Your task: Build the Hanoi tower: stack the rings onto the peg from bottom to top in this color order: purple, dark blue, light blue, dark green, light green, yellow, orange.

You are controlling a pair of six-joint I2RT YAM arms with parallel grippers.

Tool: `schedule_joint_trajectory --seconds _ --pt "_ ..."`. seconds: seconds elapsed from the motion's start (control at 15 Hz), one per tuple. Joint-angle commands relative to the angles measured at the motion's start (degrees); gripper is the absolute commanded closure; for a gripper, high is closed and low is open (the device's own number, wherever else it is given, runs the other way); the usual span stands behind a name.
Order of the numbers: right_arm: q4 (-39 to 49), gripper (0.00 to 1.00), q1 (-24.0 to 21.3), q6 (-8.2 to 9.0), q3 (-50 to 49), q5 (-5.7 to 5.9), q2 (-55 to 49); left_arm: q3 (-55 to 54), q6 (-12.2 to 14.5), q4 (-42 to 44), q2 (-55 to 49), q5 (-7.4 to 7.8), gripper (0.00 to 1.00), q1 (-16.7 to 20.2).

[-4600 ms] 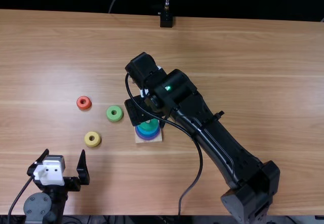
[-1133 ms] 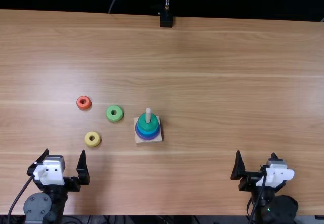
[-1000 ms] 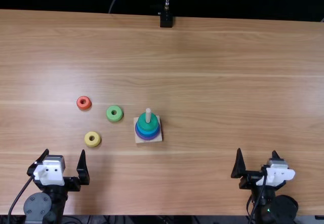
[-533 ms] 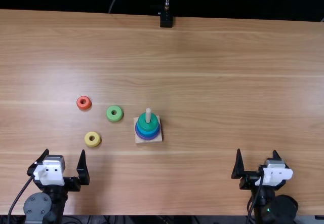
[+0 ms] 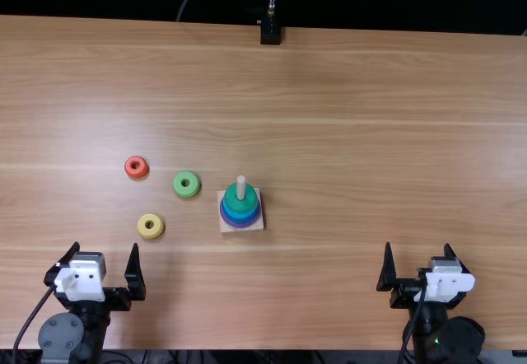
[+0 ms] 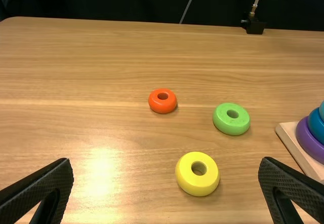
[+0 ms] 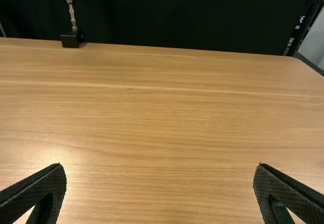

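Note:
In the top view my left gripper (image 5: 104, 259) stands open at the near left, and my right gripper (image 5: 418, 257) is open at the near right. Both are open and unloaded in their wrist views too: left gripper (image 6: 167, 169), right gripper (image 7: 157, 171). On the pegged base (image 5: 256, 221), left of the middle, purple (image 5: 241, 225), dark blue, light blue and dark green (image 5: 237, 202) rings are stacked; the pale peg (image 5: 241, 185) rises above them. Left of it lie a light green ring (image 5: 179, 184), an orange-red ring (image 5: 128, 166) and, nearest my left gripper, a yellow ring (image 5: 144, 227).
A black stand (image 5: 270, 31) is mounted at the middle of the table's far edge. Cables lie along the near edge, beside both arm bases. The wooden table (image 5: 370, 150) extends right of the tower.
The right arm, over the tower 4.6 s ago, has drawn back to the near right, uncovering the stack. Its gripper has since shifted only slightly. The left arm and loose rings have not moved.

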Motion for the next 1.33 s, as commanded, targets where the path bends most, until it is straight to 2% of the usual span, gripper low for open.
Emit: schedule_joint_trajectory --seconds 0.0,0.33,0.4,0.6,0.67,0.8,0.87,0.93,1.07,1.27 --pt "-4.3 0.0 -0.4 -0.27 -3.9 0.13 -0.7 -5.8 0.7 -4.7 -0.7 0.21 0.0 0.5" --pt "-4.3 0.0 -0.4 -0.27 -3.9 0.13 -0.7 -5.8 0.8 -4.9 -0.7 -0.11 0.0 -0.2" --pt "-4.3 0.0 -0.4 -0.27 -3.9 0.13 -0.7 -5.8 0.7 -4.4 -0.7 0.73 0.0 -0.9" --pt "-4.3 0.0 -0.4 -0.27 -3.9 0.02 -0.7 -0.9 0.4 -3.6 -0.7 0.84 0.0 -1.9" --pt "-4.3 0.0 -0.4 -0.27 -3.9 0.02 -0.7 3.5 0.5 -2.6 3.3 1.68 0.0 -0.9" --pt "-4.3 0.0 -0.4 -0.27 -3.9 0.02 -0.7 10.8 0.7 -1.0 11.7 5.59 0.0 2.7" --pt "-4.3 0.0 -0.4 -0.27 -3.9 0.02 -0.7 14.0 0.7 -1.0 16.9 6.53 0.0 2.9" --pt "-4.3 0.0 -0.4 -0.27 -3.9 0.13 -0.7 18.1 0.6 -1.4 21.5 6.53 0.0 2.9" --pt "-4.3 0.0 -0.4 -0.27 -3.9 0.13 -0.7 26.7 0.6 -2.1 30.9 5.59 0.0 2.9" --pt "-4.3 0.0 -0.4 -0.27 -3.9 0.02 -0.7 36.1 0.2 -3.0 44.2 8.01 0.0 3.3"
